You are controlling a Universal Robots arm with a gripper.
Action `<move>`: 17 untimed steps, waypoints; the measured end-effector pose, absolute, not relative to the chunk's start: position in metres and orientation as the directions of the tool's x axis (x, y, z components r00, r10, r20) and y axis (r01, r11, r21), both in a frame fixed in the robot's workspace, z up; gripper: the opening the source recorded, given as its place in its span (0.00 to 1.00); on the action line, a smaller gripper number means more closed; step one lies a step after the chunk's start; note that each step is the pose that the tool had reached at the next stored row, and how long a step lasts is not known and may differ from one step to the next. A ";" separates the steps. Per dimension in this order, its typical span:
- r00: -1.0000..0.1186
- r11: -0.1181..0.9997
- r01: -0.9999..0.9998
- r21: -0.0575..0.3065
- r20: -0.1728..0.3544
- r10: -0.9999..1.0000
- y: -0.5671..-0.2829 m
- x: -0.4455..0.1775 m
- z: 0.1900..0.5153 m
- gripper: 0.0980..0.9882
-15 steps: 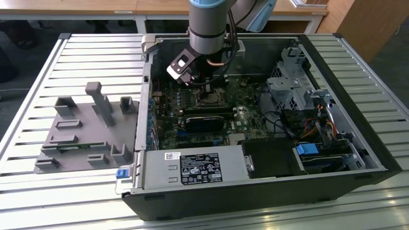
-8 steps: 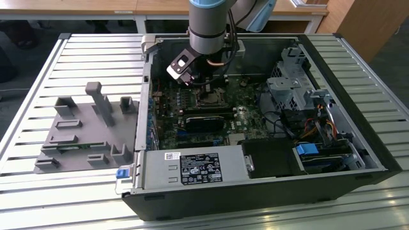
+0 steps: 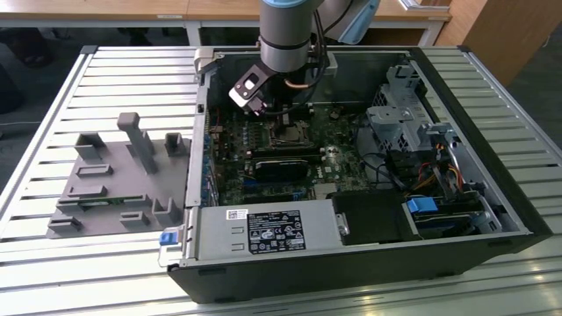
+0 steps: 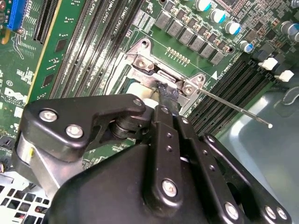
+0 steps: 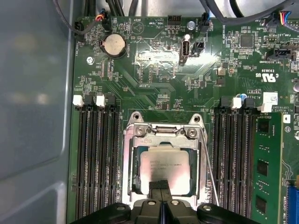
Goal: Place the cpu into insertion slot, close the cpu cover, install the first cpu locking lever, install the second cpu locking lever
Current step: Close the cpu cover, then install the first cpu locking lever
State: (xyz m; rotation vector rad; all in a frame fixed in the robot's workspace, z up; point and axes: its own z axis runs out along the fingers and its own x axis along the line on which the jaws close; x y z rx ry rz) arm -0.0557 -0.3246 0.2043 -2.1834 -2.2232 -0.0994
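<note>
The cpu (image 5: 164, 164), a silvery square chip, lies in the insertion slot (image 5: 136, 179) on the green board. The grey cpu cover (image 5: 161, 137) lies flat over it, framing the chip in its window. My gripper (image 5: 161, 185) is shut, its two black fingertips pressed together with nothing between them, right over the chip's edge nearest the wrist. In the second wrist view the fingertips (image 4: 166, 95) touch the cover's metal edge (image 4: 154, 74). A thin wire locking lever (image 4: 233, 107) sticks out sideways from the socket, unlatched. In the exterior view the gripper (image 3: 281, 124) hangs just above the socket (image 3: 287, 137).
Black memory slots (image 5: 96, 158) flank the socket on both sides, with a green memory module (image 5: 265, 168) in one. The case's grey wall (image 5: 32, 107) runs close by. A black card (image 3: 281, 168), the power supply (image 3: 263, 234) and a grey fixture block (image 3: 114, 174) beside the case show in the exterior view.
</note>
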 end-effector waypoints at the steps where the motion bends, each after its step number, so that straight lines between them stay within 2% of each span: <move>1: -0.019 0.017 0.999 0.029 0.062 0.998 -0.325 -0.055 0.204 0.01; 17: -0.019 0.017 0.999 0.027 0.062 0.998 -0.325 -0.046 0.204 0.01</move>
